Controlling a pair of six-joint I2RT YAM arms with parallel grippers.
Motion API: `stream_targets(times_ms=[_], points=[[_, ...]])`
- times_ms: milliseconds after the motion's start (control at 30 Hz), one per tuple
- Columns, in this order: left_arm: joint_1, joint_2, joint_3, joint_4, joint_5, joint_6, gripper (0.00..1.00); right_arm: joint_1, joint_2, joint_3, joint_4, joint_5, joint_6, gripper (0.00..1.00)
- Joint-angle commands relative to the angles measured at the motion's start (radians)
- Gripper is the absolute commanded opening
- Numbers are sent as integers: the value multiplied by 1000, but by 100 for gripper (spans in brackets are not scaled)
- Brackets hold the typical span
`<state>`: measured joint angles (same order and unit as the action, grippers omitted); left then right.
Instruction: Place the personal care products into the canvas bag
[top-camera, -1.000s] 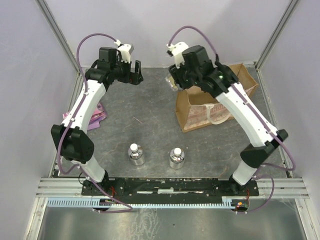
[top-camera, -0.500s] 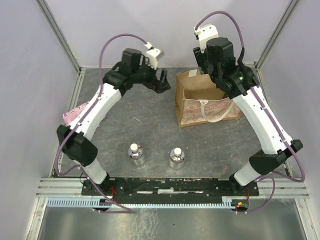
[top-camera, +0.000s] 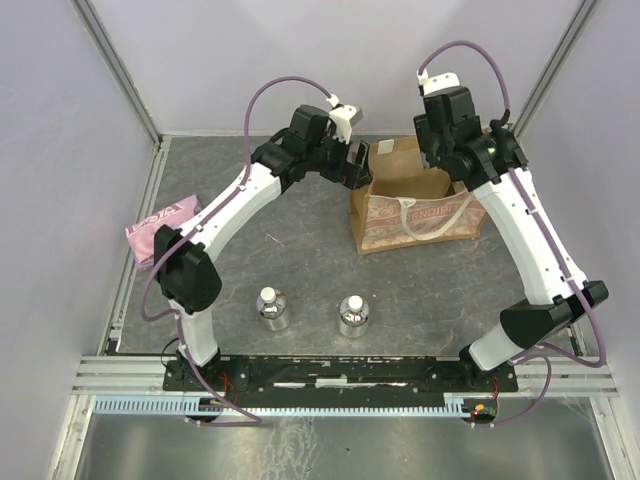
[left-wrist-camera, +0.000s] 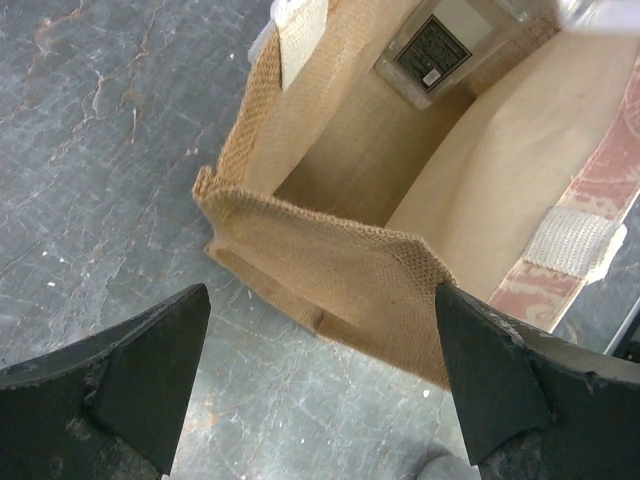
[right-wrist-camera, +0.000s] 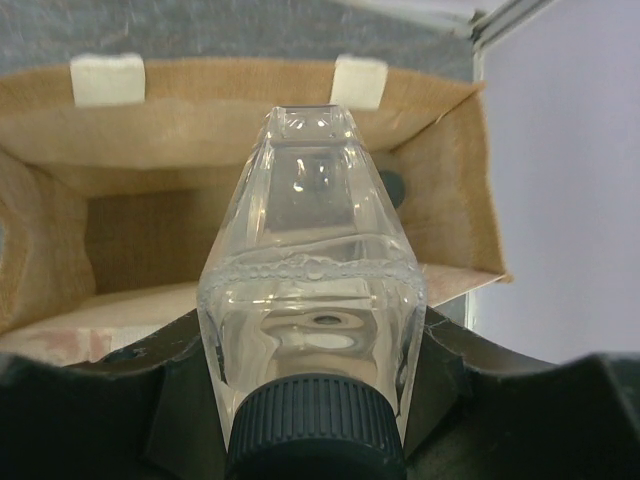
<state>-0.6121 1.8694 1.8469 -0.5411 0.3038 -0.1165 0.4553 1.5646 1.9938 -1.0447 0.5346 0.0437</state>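
Nearest the arm bases, the L short round silvery white-capped bottle (top-camera: 272, 308) and the R short round silvery white-capped bottle (top-camera: 352, 314) stand upright on the dark grey tabletop (top-camera: 300, 250), near each other but not touching, both outside the bag. Farther back, a flat pink packet (top-camera: 163, 228) lies at the table's L edge. Farther again, on the R half, the tan-brown canvas bag w/ white loop handles (top-camera: 415, 210) stands upright, mouth open. The L gripper (top-camera: 355, 165) hangs over the bag's L end wall (left-wrist-camera: 330, 260), jaws spread wide w/ nothing btwn them. The R gripper (top-camera: 455, 150) is above the bag's mouth (right-wrist-camera: 200, 120), clamped on a tall clear rectangular bottle w/ dark cap (right-wrist-camera: 310, 240). The cap is toward the wrist cam and the base points down into the bag. A clear item w/ dark label (left-wrist-camera: 435, 50) lies on the bag floor; can't tell exactly what it is.
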Motion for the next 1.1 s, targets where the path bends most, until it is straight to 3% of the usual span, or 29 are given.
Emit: stream_targets(times_ms=[0, 267, 633, 833, 1067], points=[[-35, 31, 58, 112, -31, -85, 99, -7, -72, -57, 90, -3, 63, 0], [-46, 42, 129, 113, 4, -108, 100, -22, -95, -203, 112, -9, 75, 0], [-46, -3, 132, 29, 10, -100, 100, -65, -91, -259, 140, -27, 63, 0], [-53, 36, 70, 70, -31, -75, 100, -132, -70, -291, 176, -157, 76, 0], [-55, 140, 141, 79, -58, -20, 99, -171, 10, -207, 97, -278, 80, 0]])
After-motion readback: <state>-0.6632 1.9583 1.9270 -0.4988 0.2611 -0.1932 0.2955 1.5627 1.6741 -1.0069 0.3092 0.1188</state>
